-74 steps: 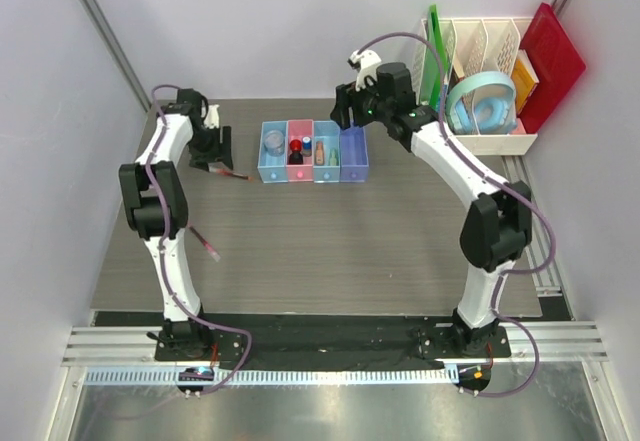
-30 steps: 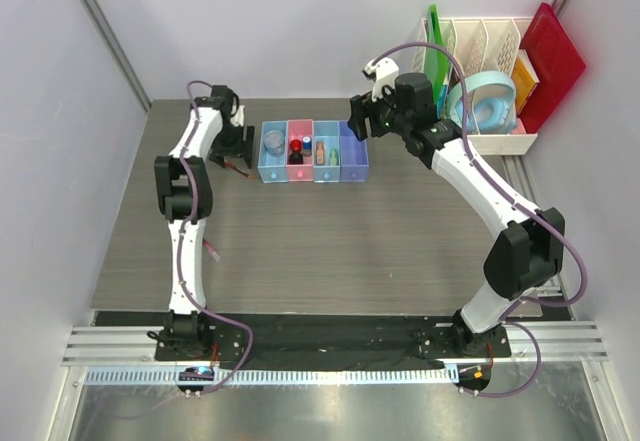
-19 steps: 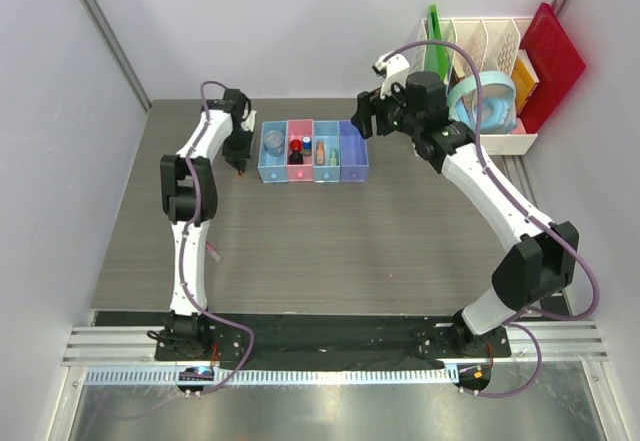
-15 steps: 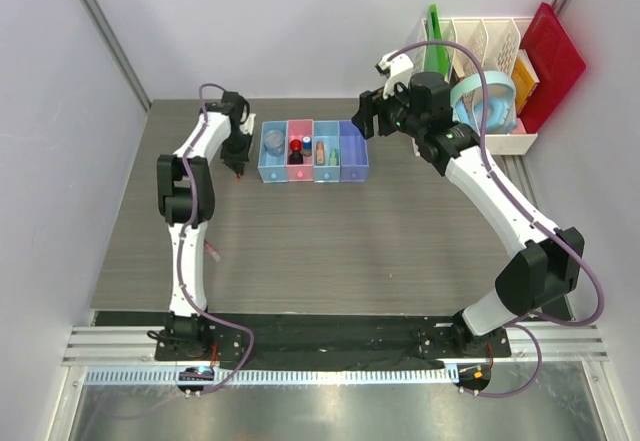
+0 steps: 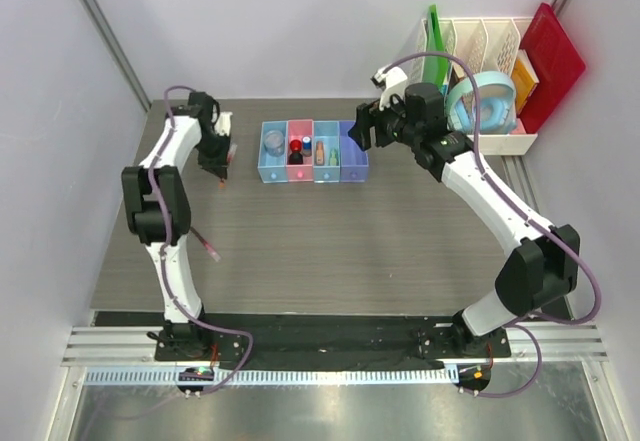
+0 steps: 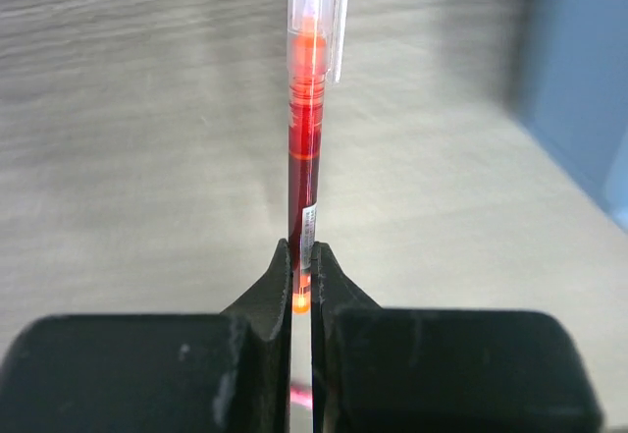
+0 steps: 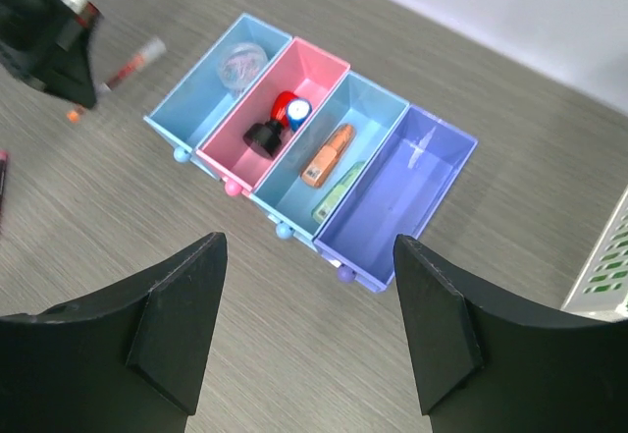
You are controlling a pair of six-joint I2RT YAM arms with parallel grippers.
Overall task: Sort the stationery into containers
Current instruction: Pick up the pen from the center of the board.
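Four bins sit joined in a row on the worktop: blue, pink, blue, purple. The first holds one clear round piece. The pink one holds one black bottle with a round red top and one small blue-and-white bottle. The third holds one orange marker and one light green marker.

The left hand is squeezed shut on one red pen, see-through with red ink, left of the bins. A second red pen lies on the worktop. The right hand is wide open, holding nothing, above the bins.
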